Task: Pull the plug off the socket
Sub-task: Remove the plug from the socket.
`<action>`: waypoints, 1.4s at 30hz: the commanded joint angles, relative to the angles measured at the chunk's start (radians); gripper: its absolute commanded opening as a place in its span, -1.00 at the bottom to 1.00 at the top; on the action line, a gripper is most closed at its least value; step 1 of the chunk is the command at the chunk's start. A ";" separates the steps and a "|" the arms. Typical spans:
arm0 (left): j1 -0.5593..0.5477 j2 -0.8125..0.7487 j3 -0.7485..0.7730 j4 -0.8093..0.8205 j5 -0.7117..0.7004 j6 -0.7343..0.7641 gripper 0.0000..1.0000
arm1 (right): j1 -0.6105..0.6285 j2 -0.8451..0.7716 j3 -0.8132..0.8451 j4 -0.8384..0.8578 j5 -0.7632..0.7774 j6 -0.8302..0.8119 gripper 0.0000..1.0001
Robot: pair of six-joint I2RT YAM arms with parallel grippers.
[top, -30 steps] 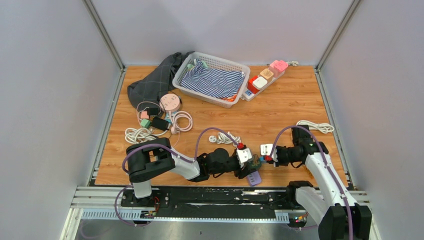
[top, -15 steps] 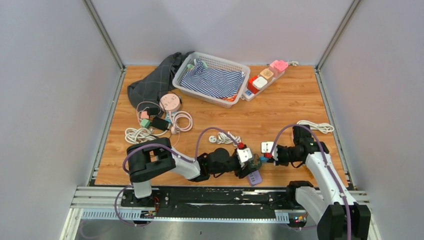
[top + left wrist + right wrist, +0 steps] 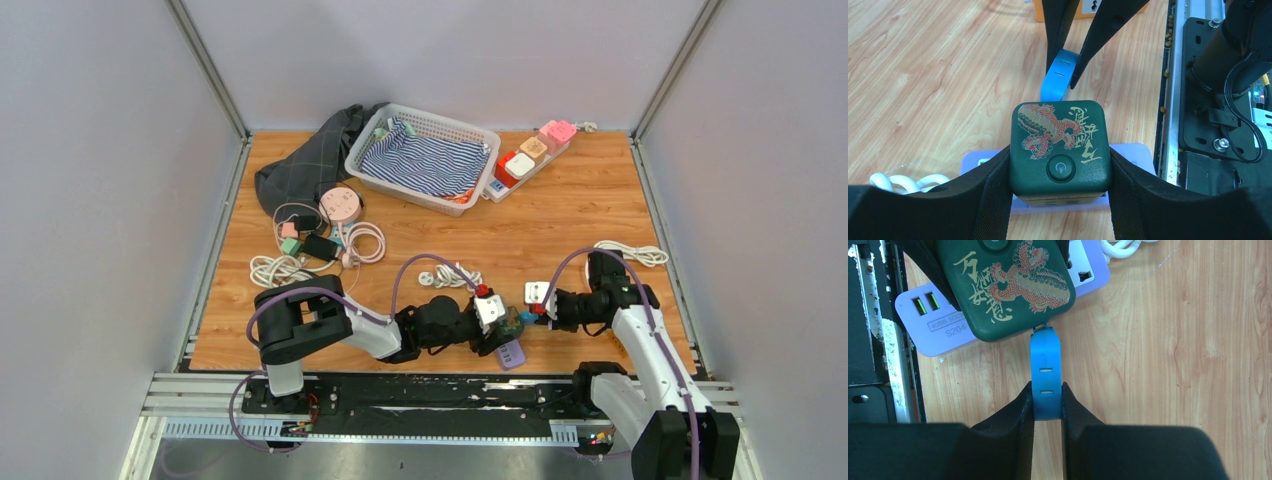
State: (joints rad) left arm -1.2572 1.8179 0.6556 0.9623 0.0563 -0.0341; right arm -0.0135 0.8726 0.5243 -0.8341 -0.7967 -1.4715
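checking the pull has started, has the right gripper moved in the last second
Yes, slightly: the right gripper has drawn rightward, away from the purple power strip, which stays put.

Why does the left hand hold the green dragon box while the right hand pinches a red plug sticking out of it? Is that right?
Not quite: the plug is blue, not red, as the right wrist view shows. The rest is right: the left gripper holds the green dragon box and the right gripper pinches the plug sticking out of it.
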 commanded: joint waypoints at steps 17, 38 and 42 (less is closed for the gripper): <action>-0.005 0.020 -0.020 -0.063 0.037 -0.029 -1.00 | -0.089 0.029 0.022 0.251 0.277 0.183 -1.00; -0.002 -0.003 -0.037 -0.063 -0.009 -0.061 0.35 | -0.117 -0.014 0.026 0.269 0.211 0.239 -1.00; -0.002 -0.010 -0.039 -0.062 0.023 -0.047 0.68 | -0.117 -0.017 0.025 0.263 0.194 0.237 -1.00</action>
State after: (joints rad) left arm -1.2537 1.8214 0.6342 0.9337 0.0517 -0.0814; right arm -0.1143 0.8680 0.5282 -0.5674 -0.5613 -1.2480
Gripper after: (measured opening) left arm 0.792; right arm 0.209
